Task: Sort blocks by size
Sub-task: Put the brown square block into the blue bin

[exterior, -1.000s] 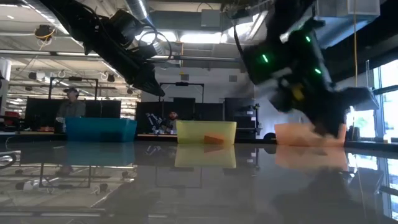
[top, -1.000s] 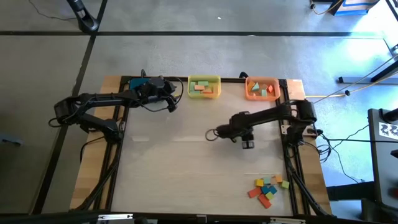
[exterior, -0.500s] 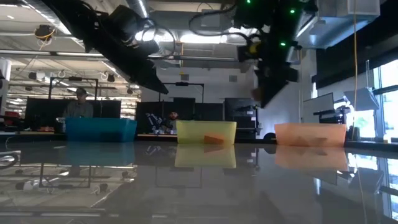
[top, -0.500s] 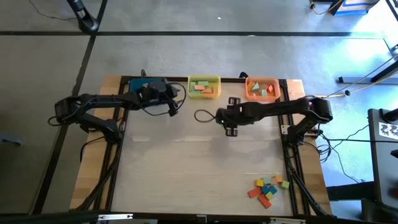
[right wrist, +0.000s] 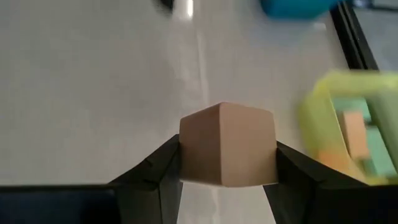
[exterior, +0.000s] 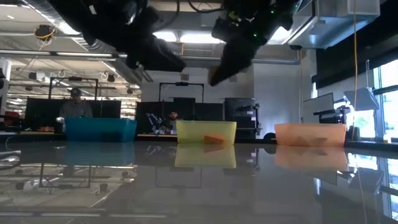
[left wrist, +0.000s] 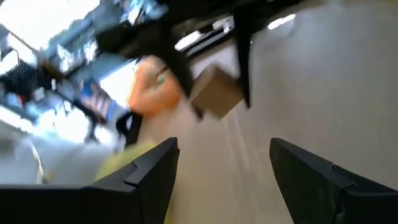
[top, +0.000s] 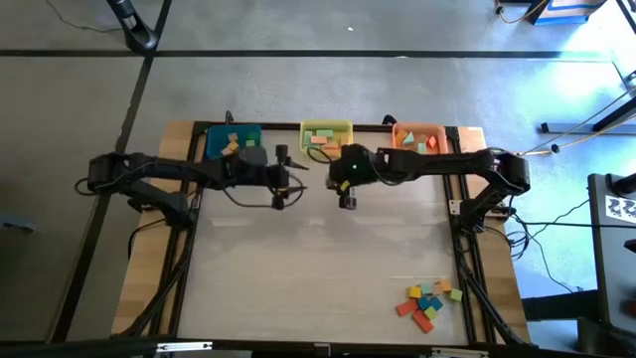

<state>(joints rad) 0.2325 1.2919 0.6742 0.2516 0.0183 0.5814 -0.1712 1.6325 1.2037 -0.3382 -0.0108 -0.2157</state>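
The right tool [right wrist: 227, 171] grips a tan cube [right wrist: 227, 144] between its two fingers, held above the desk [top: 298, 268] just in front of the yellow bin [top: 326, 137]. The left tool [top: 288, 183] hangs close by with its fingers spread and nothing between them, facing the cube. The remaining loose blocks [top: 427, 301] lie clustered well apart, near the desk's front right corner.

Blocks in blue bin [top: 235, 141] too small.

Matt wooden-looking tan block [right wrist: 227, 144] (unpainted), glossy table [exterior: 199, 186].
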